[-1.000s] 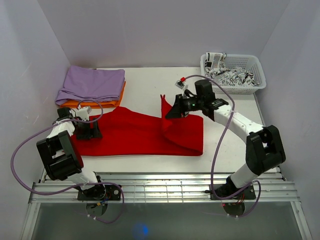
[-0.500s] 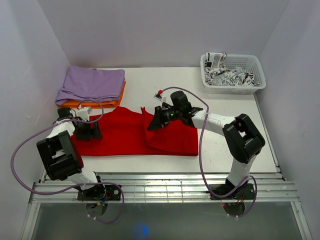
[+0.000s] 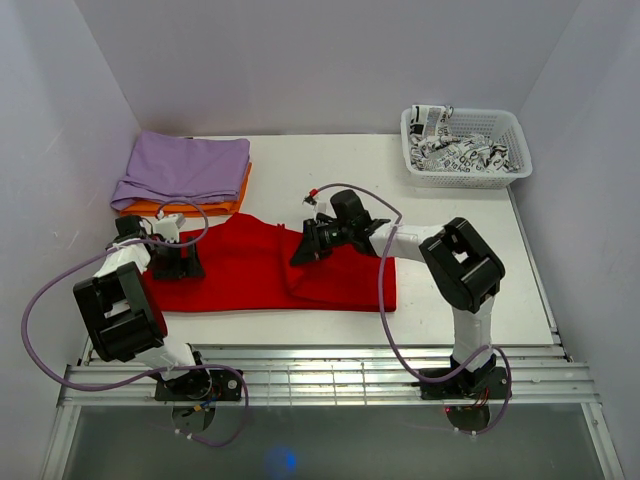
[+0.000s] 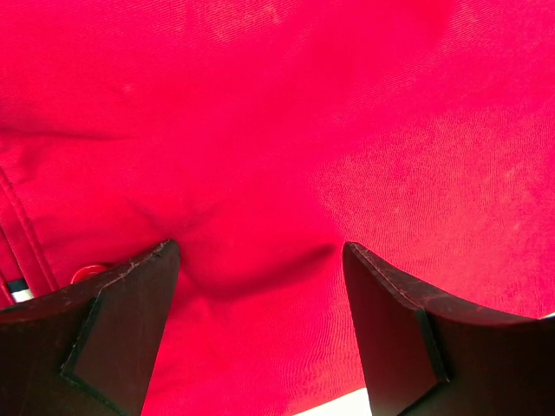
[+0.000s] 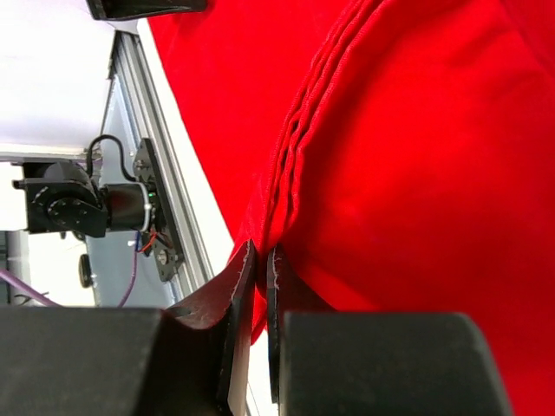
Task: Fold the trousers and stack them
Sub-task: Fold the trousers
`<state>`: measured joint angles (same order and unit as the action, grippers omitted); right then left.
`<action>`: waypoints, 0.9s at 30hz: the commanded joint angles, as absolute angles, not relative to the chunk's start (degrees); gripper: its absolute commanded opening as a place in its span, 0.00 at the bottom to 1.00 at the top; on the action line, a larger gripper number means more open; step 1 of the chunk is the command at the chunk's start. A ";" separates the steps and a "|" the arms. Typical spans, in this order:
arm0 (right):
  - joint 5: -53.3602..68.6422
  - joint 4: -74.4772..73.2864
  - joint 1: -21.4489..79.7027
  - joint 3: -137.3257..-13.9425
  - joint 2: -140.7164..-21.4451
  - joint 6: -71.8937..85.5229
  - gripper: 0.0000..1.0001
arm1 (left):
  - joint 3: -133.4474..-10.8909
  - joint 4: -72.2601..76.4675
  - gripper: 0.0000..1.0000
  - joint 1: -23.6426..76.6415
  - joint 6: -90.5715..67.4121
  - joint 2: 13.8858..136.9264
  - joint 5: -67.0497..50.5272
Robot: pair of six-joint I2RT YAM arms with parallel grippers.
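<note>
The bright red trousers lie lengthwise across the middle of the table, their right part doubled over to the left. My right gripper is low over the cloth near its middle, shut on a bunched edge of the trousers, with the fabric pinched between the fingertips of the right gripper. My left gripper rests at the trousers' left end. There its jaws stand open just above flat red cloth, nothing between them at the left gripper.
A folded lilac cloth lies on an orange one at the back left. A white basket at the back right holds black-and-white patterned cloth. Walls stand on three sides, and a metal rail runs along the near edge.
My right gripper has carried the trousers' right end leftwards and lower, over the rest of the cloth. The left gripper has stayed where it was, open.
</note>
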<state>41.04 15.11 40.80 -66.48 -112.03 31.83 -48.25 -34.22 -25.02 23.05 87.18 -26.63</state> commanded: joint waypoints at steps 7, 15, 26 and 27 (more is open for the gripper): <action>40.35 22.15 45.87 -64.69 -105.91 36.65 0.08 | -46.41 -36.56 0.87 -25.31 23.82 86.13 -25.75; 39.28 20.65 47.73 -65.47 -111.26 35.33 0.08 | -46.93 -36.83 0.88 -25.31 23.47 85.87 -26.02; 42.35 16.27 43.69 -76.46 -113.47 30.95 0.60 | -52.63 -44.80 0.93 -25.31 25.39 80.08 -37.67; 43.32 14.26 42.81 -77.07 -112.51 29.72 0.60 | -53.34 -46.22 0.93 -25.31 26.27 78.42 -39.62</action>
<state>40.62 15.86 45.74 -72.62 -115.96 33.36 -49.65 -40.77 -25.08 24.05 83.72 -31.27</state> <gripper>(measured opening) 0.593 0.932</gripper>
